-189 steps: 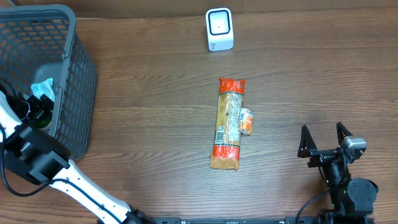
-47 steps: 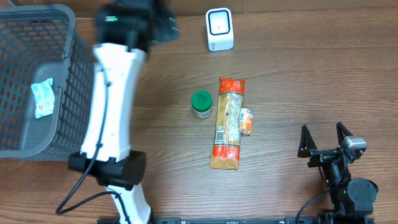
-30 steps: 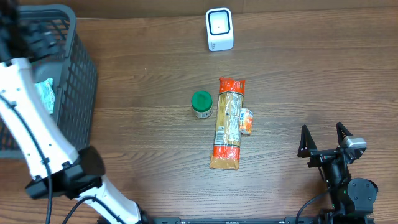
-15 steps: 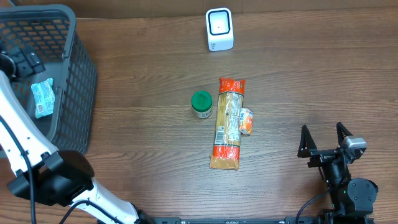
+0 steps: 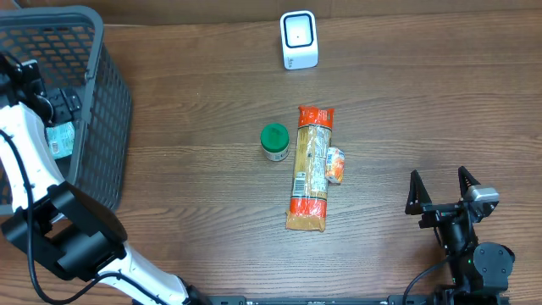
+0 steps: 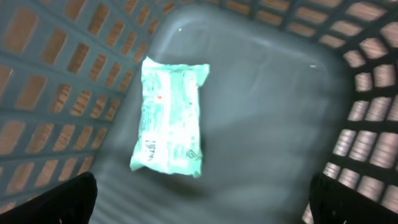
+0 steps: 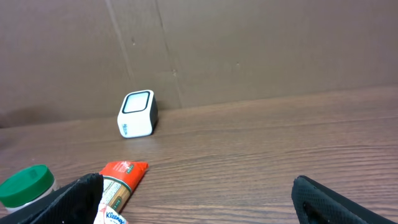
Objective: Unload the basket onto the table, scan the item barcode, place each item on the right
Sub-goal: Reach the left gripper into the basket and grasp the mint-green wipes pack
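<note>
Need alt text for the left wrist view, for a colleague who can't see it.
A pale green packet lies flat on the floor of the grey mesh basket, left of centre. The left gripper is open above it, dark fingertips at the frame's lower corners.

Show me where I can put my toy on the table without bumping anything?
Bare wood lies between the basket and the green-lidded jar, and on the right between the long packet, the scanner and the right gripper. The middle is crowded: jar, long packet and small orange packet huddle together.
</note>
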### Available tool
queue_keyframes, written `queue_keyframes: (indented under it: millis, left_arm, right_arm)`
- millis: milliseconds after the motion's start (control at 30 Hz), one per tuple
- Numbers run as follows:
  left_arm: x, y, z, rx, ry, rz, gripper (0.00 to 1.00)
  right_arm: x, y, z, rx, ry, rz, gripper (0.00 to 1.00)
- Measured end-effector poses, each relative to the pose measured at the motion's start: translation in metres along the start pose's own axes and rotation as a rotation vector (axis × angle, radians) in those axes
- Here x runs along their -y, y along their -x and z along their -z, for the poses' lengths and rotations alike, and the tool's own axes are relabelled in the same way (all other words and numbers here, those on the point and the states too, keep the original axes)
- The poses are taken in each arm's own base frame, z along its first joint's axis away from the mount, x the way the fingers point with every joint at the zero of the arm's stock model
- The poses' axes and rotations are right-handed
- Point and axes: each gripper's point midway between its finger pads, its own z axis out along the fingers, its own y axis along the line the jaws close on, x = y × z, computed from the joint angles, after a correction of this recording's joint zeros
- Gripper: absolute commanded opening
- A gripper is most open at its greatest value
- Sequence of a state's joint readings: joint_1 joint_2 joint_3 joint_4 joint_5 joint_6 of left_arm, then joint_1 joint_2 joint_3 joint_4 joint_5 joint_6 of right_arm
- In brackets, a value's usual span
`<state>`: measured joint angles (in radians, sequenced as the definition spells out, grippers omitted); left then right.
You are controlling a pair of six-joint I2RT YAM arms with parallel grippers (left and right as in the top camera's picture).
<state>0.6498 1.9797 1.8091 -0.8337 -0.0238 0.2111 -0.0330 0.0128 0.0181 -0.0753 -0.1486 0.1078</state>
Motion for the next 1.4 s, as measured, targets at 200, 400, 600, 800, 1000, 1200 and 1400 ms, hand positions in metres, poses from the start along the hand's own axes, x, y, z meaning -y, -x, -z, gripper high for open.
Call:
queue_keyframes:
  millis: [200, 400, 600, 800, 1000, 1200, 1400]
  left_arm:
    - [-0.019, -0.013, -0.026, -0.001, 0.029, 0.033, 1.0]
    - [-0.022, -0.031, -0.069, -0.053, 0.024, 0.043, 0.98]
    - [-0.013, -0.059, -0.115, -0.133, 0.003, 0.04, 1.0]
    - [-0.013, -0.057, -0.118, -0.122, -0.001, 0.04, 0.53]
    - [-0.014, -0.061, -0.116, -0.144, 0.003, 0.033, 0.41]
    - [-0.011, -0.066, -0.103, -0.207, -0.008, 0.075, 0.41]
    - [-0.008, -0.027, -0.046, -0.112, -0.017, 0.141, 0.34]
  right_arm:
    - [0.0, 0.0, 0.0, 0.0, 0.0, 0.0, 1.0]
    - [0.0, 0.0, 0.0, 0.0, 0.0, 0.0, 1.0]
    - [0.0, 0.0, 0.0, 0.0, 0.0, 0.0, 1.0]
    - [0.0, 0.0, 0.0, 0.0, 0.0, 0.0, 1.0]
    - [0.0, 0.0, 0.0, 0.0, 0.0, 0.0, 1.0]
    - [0.0, 0.0, 0.0, 0.0, 0.0, 0.0, 1.0]
    - [0.0, 0.0, 0.0, 0.0, 0.0, 0.0, 1.0]
